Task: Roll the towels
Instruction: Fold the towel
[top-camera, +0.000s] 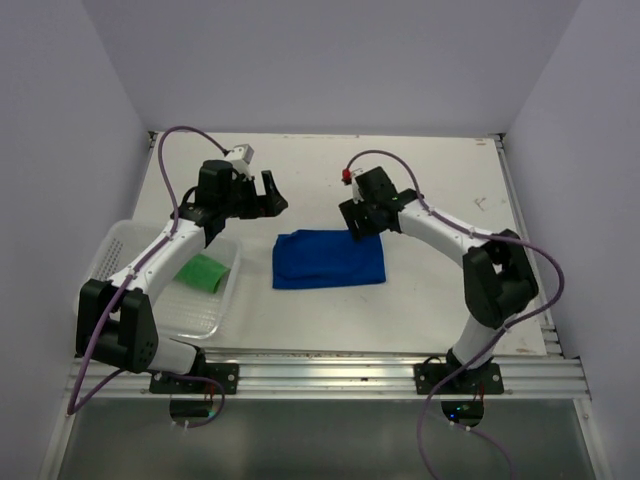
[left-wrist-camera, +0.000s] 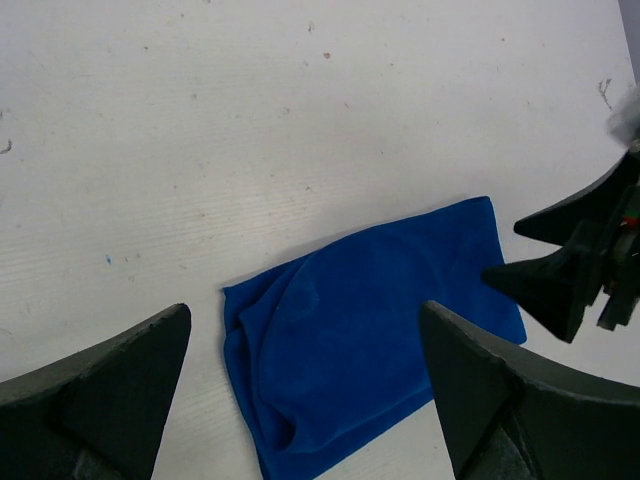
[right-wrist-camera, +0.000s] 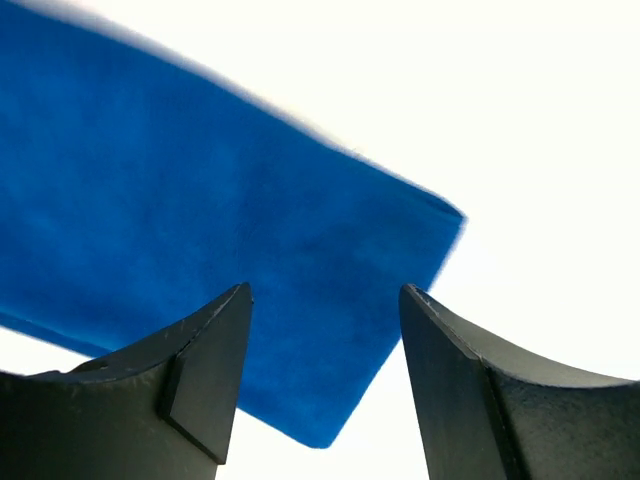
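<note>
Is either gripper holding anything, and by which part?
Nothing is held. The left gripper hangs open; the right gripper stands open over a corner of the blue towel.

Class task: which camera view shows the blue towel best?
Top external: the blue towel shows almost whole, lying flat. Left wrist cuts off its near edge; right wrist shows only two corners.

The blue towel (left-wrist-camera: 370, 330) is seen as soft, matt cloth with a fine nap. The white worktop (left-wrist-camera: 300, 120) is shown matt and faintly ribbed.
</note>
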